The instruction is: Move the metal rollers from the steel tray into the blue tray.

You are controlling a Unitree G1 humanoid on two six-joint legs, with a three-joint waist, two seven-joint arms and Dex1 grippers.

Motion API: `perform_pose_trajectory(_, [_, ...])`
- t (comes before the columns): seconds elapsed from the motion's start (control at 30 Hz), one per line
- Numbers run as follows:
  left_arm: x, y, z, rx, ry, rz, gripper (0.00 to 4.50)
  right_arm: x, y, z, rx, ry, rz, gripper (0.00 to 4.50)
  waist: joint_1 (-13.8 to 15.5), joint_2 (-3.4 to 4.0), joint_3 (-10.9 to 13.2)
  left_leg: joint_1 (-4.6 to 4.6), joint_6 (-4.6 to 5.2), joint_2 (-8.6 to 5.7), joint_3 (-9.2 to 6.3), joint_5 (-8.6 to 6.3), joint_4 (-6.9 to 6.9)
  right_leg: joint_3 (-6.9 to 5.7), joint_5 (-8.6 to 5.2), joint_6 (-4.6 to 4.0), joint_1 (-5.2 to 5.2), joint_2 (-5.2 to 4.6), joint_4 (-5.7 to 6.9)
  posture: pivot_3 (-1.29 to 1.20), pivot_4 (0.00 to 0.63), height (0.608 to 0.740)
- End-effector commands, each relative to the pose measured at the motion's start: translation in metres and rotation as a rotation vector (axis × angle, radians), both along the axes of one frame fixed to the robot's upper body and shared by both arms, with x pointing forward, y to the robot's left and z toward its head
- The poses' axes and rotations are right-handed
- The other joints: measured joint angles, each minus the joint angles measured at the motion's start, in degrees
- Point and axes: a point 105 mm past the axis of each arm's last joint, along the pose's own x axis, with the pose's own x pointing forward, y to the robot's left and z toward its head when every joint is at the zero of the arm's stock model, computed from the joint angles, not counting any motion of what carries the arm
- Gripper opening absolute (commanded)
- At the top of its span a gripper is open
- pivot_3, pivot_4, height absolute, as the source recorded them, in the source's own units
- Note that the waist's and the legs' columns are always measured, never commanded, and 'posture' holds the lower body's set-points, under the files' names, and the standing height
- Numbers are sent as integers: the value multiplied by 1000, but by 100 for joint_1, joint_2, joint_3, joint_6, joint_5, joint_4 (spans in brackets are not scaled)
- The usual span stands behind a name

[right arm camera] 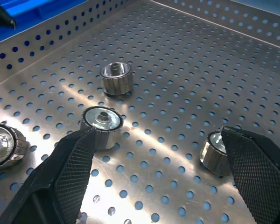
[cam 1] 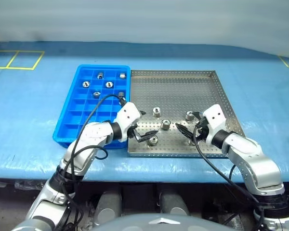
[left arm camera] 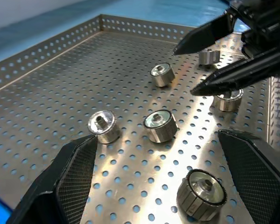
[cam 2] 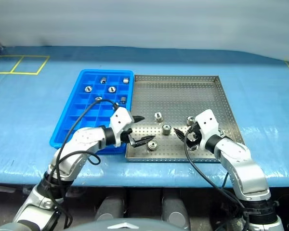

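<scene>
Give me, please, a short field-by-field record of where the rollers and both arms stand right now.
rollers in blue tray: six, in the far compartments, e.g.
rollers in steel tray: six, all near the front, e.g.
left gripper: jaws open, over the steel tray's front left, by a roller
right gripper: jaws open, over the front right, holding nothing

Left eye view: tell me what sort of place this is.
Probably a robot test bench or lab mock-up of a factory sorting station: a table under a blue cover with yellow tape marks, a perforated steel tray of metal rollers, and a compartmented blue tray.
</scene>
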Motion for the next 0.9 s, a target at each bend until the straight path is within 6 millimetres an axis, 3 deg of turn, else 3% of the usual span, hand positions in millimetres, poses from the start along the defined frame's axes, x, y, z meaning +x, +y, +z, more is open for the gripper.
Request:
perform_pose_trajectory(0.03, [-1,-8,-12,91,13,-60,4500,-4,2,12,-3,-51,-5,4468,-41,0,0,0,0,0,-1,0,-1,0,0,0,-1,1,0,-26,150,740])
perform_pose_trajectory(0.23, [7,-8,-46,292,26,-66,4500,-9,3,10,10,-56,-23,4468,-133,5,-3,2,0,0,1,0,4,3,1,2,2,1,4,-55,150,740])
perform_pose_trajectory(0.33, [8,-6,-57,349,32,-66,3877,-9,2,10,7,-60,-37,4500,-194,19,-14,12,0,0,2,0,4,4,1,2,13,1,3,-61,150,740])
perform_pose_trajectory(0.53, [10,-6,-54,330,28,-51,1896,-6,1,12,4,-72,-52,4500,-276,27,-19,19,2,3,5,1,3,8,1,1,11,4,12,-51,150,740])
perform_pose_trajectory(0.6, [10,-3,-53,326,33,-41,1711,-5,2,11,2,-72,-50,4500,-277,28,-19,19,2,3,6,1,4,9,1,2,12,4,11,-44,150,740])
perform_pose_trajectory(0.67, [10,-3,-48,287,32,-29,1712,-5,5,11,6,-69,-41,4500,-285,28,-19,19,2,3,8,1,4,11,1,2,12,4,10,-35,150,740])
perform_pose_trajectory(0.77, [17,-2,-25,143,32,52,1712,-4,15,8,18,-55,4,4500,-279,27,-18,17,2,3,6,1,0,11,1,2,8,4,12,-16,150,740])
perform_pose_trajectory(0.9, [34,17,17,-71,-6,234,1712,-3,29,3,41,-23,65,4500,-239,24,-17,8,3,3,4,2,1,9,2,2,0,5,12,20,150,740])
